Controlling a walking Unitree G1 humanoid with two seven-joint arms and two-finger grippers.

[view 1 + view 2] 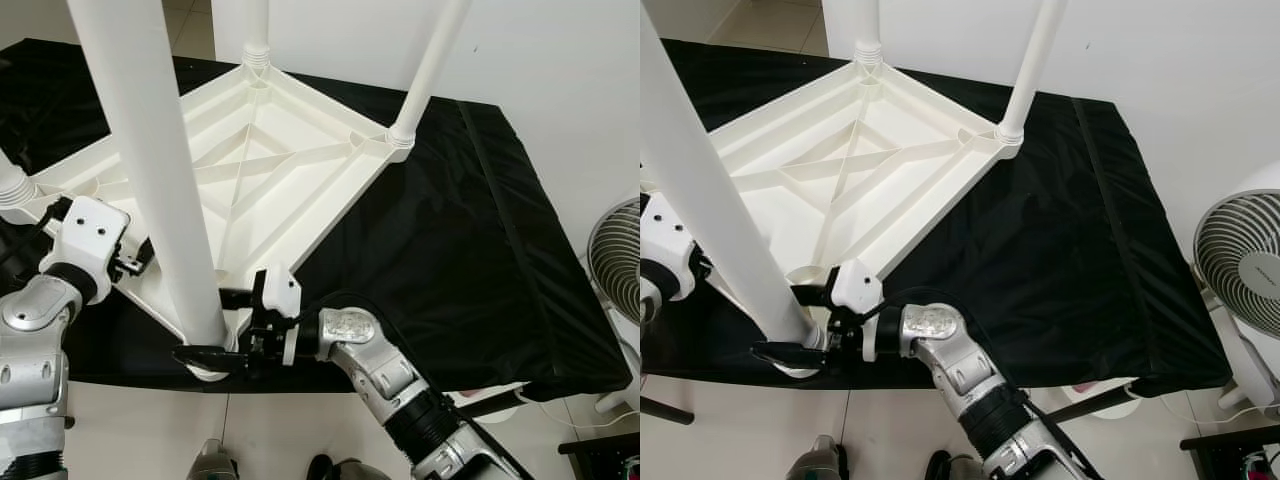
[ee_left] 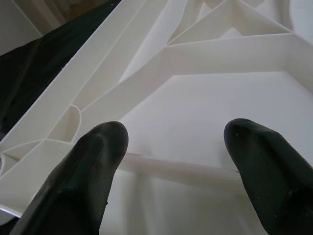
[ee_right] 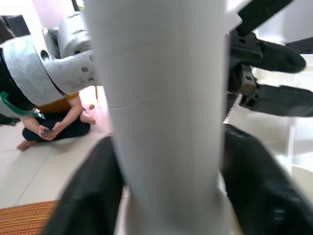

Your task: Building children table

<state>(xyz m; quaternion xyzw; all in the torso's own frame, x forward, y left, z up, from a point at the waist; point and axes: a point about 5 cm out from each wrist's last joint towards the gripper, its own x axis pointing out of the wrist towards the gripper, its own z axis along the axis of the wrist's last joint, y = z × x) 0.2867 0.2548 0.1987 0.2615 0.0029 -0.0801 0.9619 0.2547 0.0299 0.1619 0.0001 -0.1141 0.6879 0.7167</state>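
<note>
While the white children's table (image 1: 270,170) lies upside down on a black-covered desk (image 1: 470,250), its ribbed underside faces up and its legs point upward from the corners. The near leg (image 1: 160,170) rises from the corner closest to the robot, at the desk's front edge. The right claw (image 1: 212,355) grips this leg at its base, just above the socket; in the right wrist view the two black fingers (image 3: 254,186) press against either side of the white tube, so it is clenched on the leg. The left claw (image 2: 171,161) reaches over the tabletop's left rim near the left corner; in its wrist view the fingers (image 2: 93,166) stand apart over the ribbed underside with nothing between them, so it is released, though whether the tips touch the plastic is hard to judge. Two more legs stand at the far corner (image 1: 258,30) and the right corner (image 1: 425,70). A white fan (image 1: 615,260) stands on the floor to the right of the desk. Behind the near leg in the right wrist view, a person (image 3: 54,122) sits on the floor.
</note>
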